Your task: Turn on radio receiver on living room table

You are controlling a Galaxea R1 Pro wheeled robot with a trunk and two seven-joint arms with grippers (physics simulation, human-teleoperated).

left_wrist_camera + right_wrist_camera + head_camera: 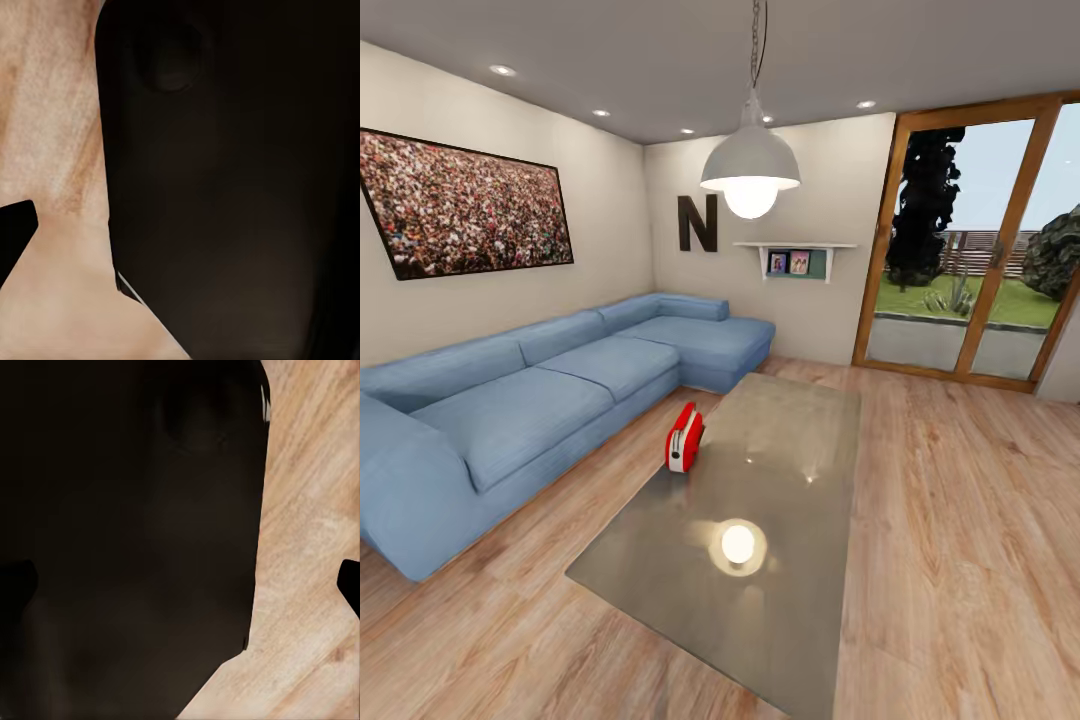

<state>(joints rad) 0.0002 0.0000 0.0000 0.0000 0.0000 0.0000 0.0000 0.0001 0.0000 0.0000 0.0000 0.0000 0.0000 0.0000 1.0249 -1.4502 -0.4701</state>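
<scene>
The red radio receiver (pixel 684 438) stands upright on the long glossy grey-brown table (pixel 780 480), close to the table's left edge on the sofa side. Its narrow white-trimmed side faces me; the dial is turned out of sight. In the left wrist view a black fingertip (pixel 15 238) sits at the picture's edge over wood floor, so my left gripper (pixel 180 240) looks open with nothing in it. In the right wrist view a fingertip (pixel 349 585) sits at the opposite edge, and my right gripper (pixel 180 589) also looks open and holds nothing. Both hang beside my dark body, far from the radio.
A blue L-shaped sofa (pixel 530 400) runs along the left wall and back corner. A white pendant lamp (pixel 750 170) hangs over the table and is mirrored in its top. Wood-framed glass doors (pixel 980 240) are at the back right. Light wood plank floor (pixel 960 520) stretches right of the table.
</scene>
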